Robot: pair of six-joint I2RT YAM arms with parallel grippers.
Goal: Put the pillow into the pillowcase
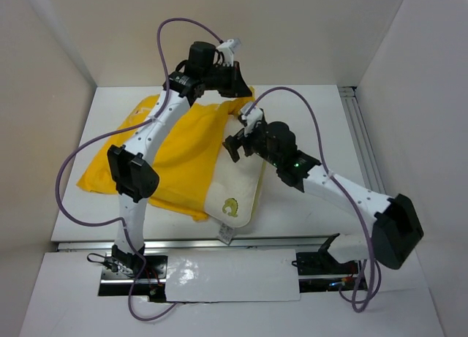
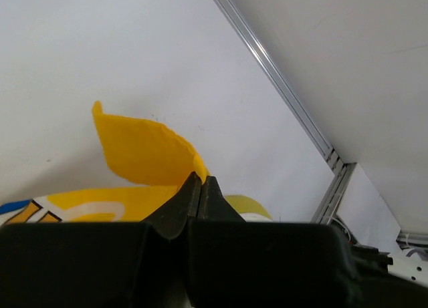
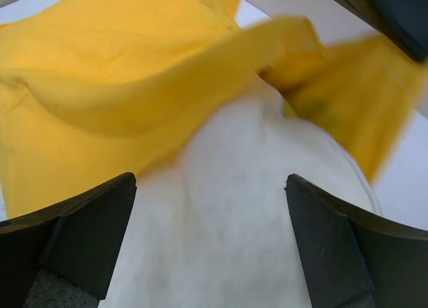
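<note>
Boxed in on three sides by plain, smooth off-white panel walls: a back wall [image 1: 292,30], a left wall [image 1: 36,96] and a right wall [image 1: 424,96], all under soft, even light. Below them, a flat matte white tabletop [image 1: 110,110], edged along its right side by a long silver aluminium rail [image 1: 363,143] running from the far corner toward the near edge. At the near edge, a glossy white rectangular plate [image 1: 234,275] catching a pale glare, set on a lower white ledge [image 1: 73,300].
</note>
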